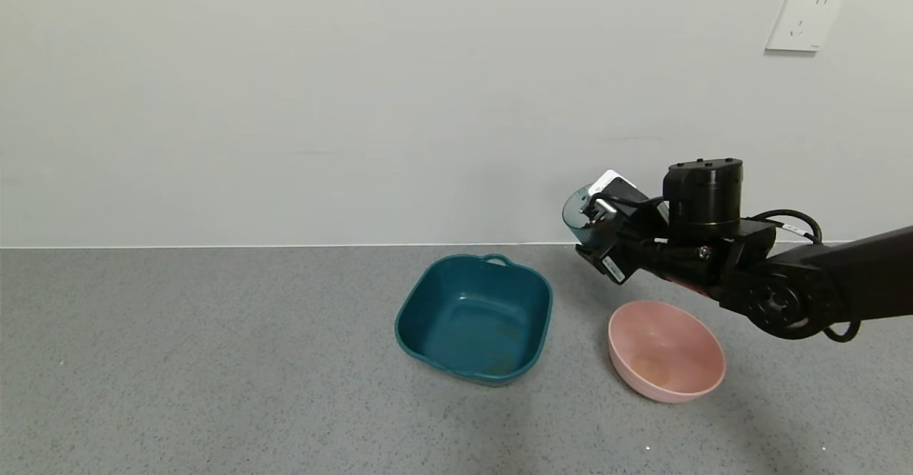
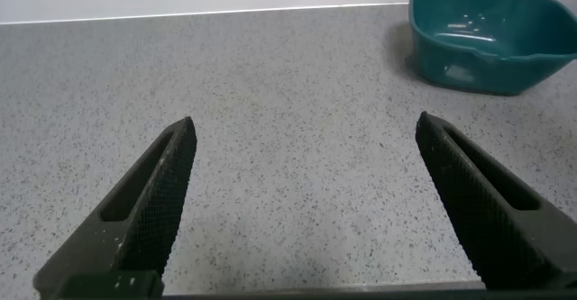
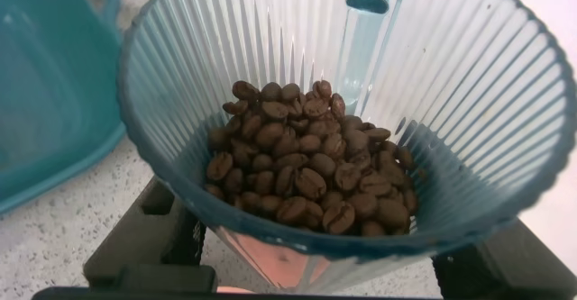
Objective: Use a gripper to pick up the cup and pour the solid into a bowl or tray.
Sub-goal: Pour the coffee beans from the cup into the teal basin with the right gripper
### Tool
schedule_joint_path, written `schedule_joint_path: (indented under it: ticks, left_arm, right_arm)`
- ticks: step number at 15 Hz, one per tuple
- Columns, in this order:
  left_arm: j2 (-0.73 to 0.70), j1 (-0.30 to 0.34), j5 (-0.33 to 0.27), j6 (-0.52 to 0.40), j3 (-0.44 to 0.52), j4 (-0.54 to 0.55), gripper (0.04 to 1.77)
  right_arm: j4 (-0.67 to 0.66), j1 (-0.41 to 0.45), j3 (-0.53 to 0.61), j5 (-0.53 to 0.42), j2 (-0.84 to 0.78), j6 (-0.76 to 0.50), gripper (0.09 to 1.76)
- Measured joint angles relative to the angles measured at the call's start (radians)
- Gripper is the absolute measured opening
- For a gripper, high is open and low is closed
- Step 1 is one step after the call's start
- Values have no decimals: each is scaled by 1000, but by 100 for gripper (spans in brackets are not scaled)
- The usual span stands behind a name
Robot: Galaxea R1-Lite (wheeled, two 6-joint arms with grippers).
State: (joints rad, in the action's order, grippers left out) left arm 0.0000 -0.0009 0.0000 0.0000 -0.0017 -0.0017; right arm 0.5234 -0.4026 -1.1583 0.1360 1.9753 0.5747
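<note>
We see the right hand gripping the cup of beans above the desk, beside the teal basin; the left hand is open.

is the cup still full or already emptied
Still loaded: coffee beans lie piled in the cup held by the right gripper; the teal basin holds none.

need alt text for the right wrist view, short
Close view into a ribbed translucent cup held by the right gripper, with dark brown coffee beans heaped in its bottom. Part of a teal basin sits beside it on the speckled grey table.
</note>
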Motion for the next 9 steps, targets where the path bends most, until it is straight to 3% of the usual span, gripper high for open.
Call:
schedule_joint_path:
  ticks: [9]
  left_arm:
    - [0,0,0,0,0,0,175]
  right_arm:
    - [-64,-80,-87,125,77,145,137]
